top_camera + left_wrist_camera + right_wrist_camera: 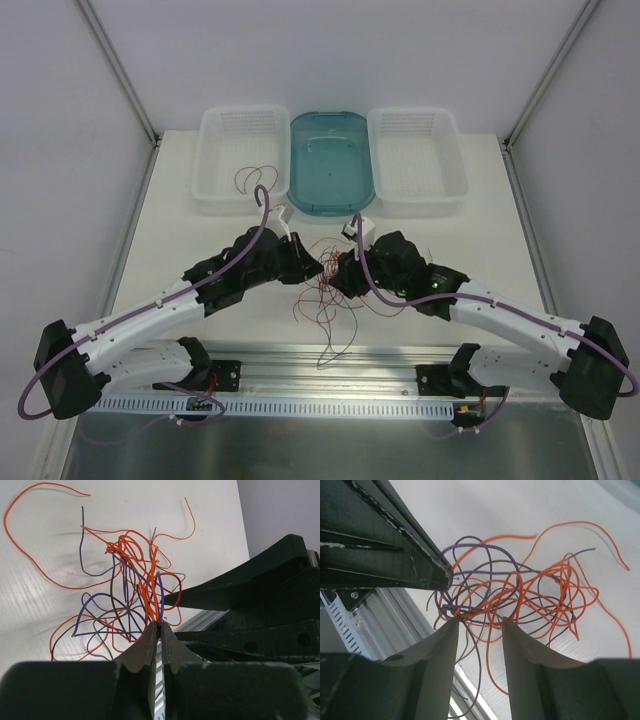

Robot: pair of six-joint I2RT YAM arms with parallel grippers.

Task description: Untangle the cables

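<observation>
Cables (150, 597) pinched in left tool (159, 627), unclear from overhead

Seen from above, the tangle of hair-thin orange, purple and brown wires (318, 288) is too fine to separate, strands blurring together.

Orange, purple, dark brown cables (144, 586)

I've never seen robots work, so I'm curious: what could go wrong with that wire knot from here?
The left gripper is shut on several cables at once, so pulling may drag the whole clump. The right gripper is open around crossing strands; closing there might catch more than one and tighten the knot.
</observation>
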